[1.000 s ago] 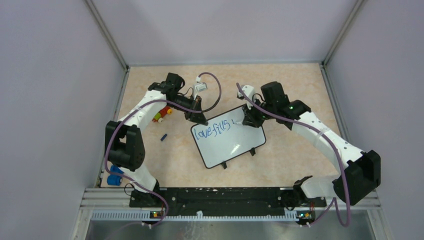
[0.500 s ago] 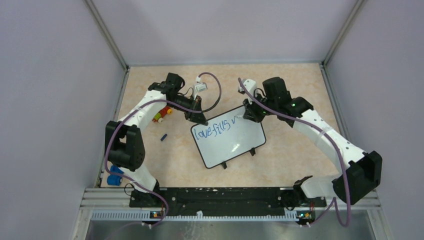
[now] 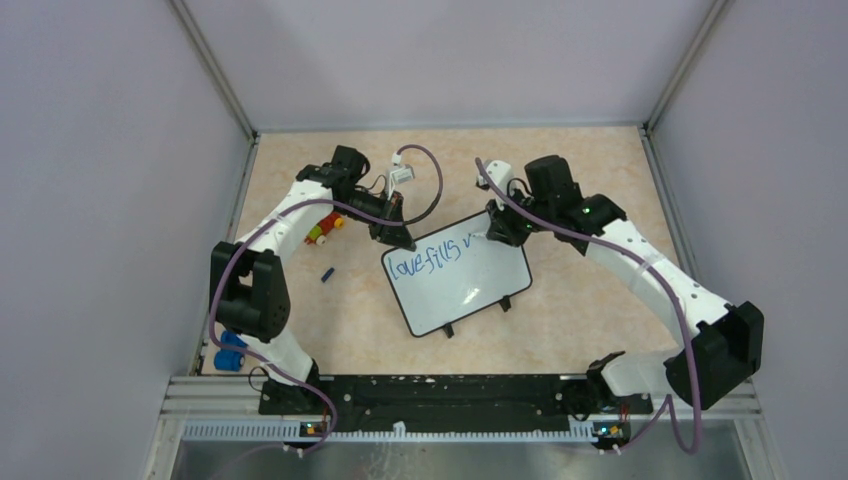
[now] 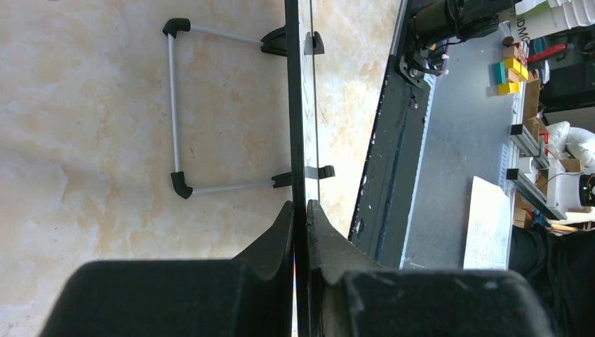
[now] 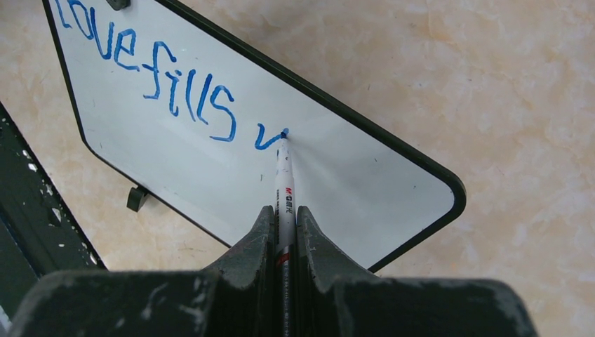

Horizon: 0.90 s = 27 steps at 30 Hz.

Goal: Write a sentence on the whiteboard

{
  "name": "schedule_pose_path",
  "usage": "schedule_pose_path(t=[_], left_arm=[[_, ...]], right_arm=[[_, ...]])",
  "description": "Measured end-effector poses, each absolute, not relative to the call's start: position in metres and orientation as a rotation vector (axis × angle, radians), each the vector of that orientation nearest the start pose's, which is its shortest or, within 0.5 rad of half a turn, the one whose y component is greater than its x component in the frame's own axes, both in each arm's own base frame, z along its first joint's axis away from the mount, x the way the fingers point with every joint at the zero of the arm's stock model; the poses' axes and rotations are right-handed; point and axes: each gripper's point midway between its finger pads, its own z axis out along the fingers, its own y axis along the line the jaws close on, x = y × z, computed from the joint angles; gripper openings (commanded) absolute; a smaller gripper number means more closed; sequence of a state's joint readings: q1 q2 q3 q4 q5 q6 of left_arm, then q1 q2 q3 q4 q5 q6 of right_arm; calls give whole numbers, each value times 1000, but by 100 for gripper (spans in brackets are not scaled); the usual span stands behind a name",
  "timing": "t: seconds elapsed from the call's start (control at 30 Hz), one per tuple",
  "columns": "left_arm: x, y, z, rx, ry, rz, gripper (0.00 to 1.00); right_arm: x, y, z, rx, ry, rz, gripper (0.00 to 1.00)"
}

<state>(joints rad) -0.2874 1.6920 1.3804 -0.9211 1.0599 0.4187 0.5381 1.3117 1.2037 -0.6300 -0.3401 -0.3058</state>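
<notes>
Top view: the whiteboard (image 3: 470, 290) lies mid-frame on the bench (image 3: 580, 170), with "love fills" written on it.

Left wrist view: the left fingers (image 4: 277, 242) pinch the whiteboard's edge.

Right wrist view: the right fingers (image 5: 259, 239) pinch a marker (image 5: 284, 175). Its tip is on the sentence's (image 5: 161, 84) third word, barely begun. About half seems left to write.

1. Sentence (image 5: 151, 77), blue handwriting on the whiteboard (image 5: 351, 189): reads "love fills", followed on the right by one short v-shaped stroke. In the top view the same words appear small, slanting up toward the far right.
2. Marker (image 5: 284, 186), white barrel: small red print running along its length, apparently "M&G".
3. White carton (image 4: 537, 21), off the desk in the left wrist view: black capitals cut by the frame edge, not readable.
</notes>
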Motion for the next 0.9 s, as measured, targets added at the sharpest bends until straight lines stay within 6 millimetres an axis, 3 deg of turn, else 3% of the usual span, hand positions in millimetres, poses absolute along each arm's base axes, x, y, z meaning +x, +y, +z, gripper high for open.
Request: schedule_pose_path(t=[0.47,0.9], left_arm=[[271,-231,180,1059,2176,-1377,0],[271,-231,180,1058,2176,-1378,0]], right_arm=[[259,215,177,-1143,2115,555,0],[247,231,172,-1204,2102,589,0]])
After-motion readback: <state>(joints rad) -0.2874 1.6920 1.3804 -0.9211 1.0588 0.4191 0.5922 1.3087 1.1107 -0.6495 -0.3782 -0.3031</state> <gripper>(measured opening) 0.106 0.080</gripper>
